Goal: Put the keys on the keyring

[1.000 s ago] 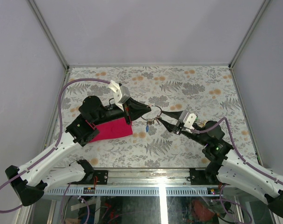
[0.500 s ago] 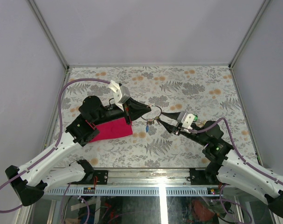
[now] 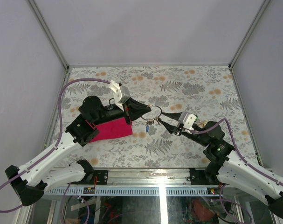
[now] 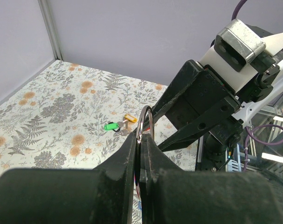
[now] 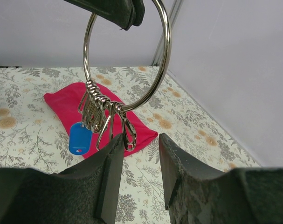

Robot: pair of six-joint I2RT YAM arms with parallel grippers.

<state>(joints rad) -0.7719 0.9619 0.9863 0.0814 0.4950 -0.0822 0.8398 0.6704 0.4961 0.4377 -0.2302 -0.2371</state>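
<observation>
My left gripper (image 4: 141,142) is clamped on top of the keyring (image 5: 168,46), hanging it upright, face-on to my right gripper (image 5: 140,140), whose fingers stand half apart, empty. The small loops (image 5: 101,109) and blue key (image 5: 79,138) dangle just ahead, beyond its left finger.
</observation>
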